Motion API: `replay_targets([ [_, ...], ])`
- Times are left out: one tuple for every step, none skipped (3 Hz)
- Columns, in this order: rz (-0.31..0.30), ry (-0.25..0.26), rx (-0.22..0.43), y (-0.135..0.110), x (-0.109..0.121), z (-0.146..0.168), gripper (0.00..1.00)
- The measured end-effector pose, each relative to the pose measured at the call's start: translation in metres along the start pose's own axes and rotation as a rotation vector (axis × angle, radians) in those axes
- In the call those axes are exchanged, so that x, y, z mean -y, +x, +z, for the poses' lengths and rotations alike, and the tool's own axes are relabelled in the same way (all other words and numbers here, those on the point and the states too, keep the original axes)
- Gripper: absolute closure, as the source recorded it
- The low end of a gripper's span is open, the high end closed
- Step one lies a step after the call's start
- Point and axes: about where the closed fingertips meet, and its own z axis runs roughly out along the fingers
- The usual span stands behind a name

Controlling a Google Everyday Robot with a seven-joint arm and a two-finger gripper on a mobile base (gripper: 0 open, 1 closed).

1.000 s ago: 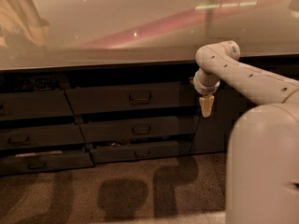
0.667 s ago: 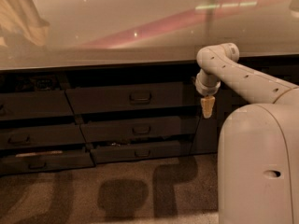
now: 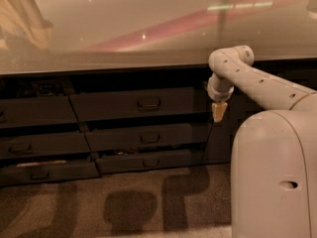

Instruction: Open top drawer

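ok, approach step: gripper [image 3: 219, 111] hangs tip-down just off the right end of the top drawer [image 3: 109, 105], well apart from its handle [image 3: 148, 103]. can't tell if it's wide or narrow. drawer looks shut. nxt you'd need to go left, line up w/ handle, grab, pull.

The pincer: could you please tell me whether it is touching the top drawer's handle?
Apart. The camera view shows the pincer hanging right of the handle, bare drawer front between them.
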Motion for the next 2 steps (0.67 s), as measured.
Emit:
replay_targets([
  [0.000,0.000,0.000,0.0000,0.0000,0.0001,0.42],
  [0.000,0.000,0.000,0.0000,0.0000,0.0001,0.66],
])
